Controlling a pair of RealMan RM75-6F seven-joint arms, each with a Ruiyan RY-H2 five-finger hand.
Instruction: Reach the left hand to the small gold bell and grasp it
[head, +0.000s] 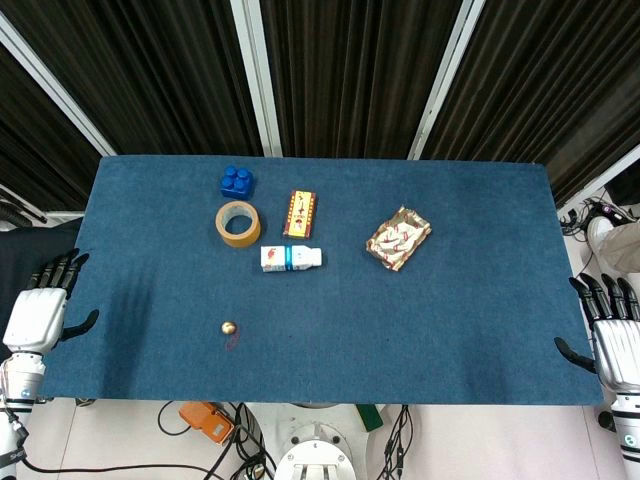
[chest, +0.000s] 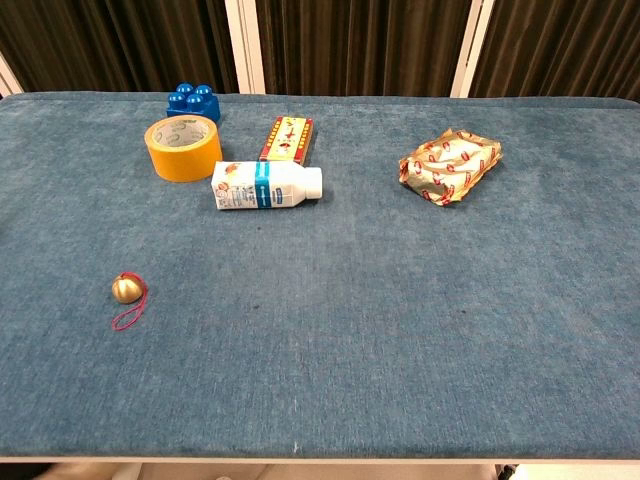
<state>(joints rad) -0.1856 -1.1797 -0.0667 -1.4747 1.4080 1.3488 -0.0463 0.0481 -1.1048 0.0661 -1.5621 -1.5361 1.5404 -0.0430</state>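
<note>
The small gold bell (head: 228, 327) (chest: 126, 288) lies on the blue table (head: 420, 330) near the front left, with a thin red cord looped beside it. My left hand (head: 42, 308) hangs off the table's left edge, fingers apart and holding nothing, well to the left of the bell. My right hand (head: 612, 335) sits off the right edge, also with fingers apart and nothing in it. Neither hand shows in the chest view.
Behind the bell lie a white bottle on its side (head: 290, 257), a roll of tan tape (head: 238, 222), a blue block (head: 236, 181) and a small red-yellow box (head: 301, 212). A crumpled foil packet (head: 398, 238) rests right of centre.
</note>
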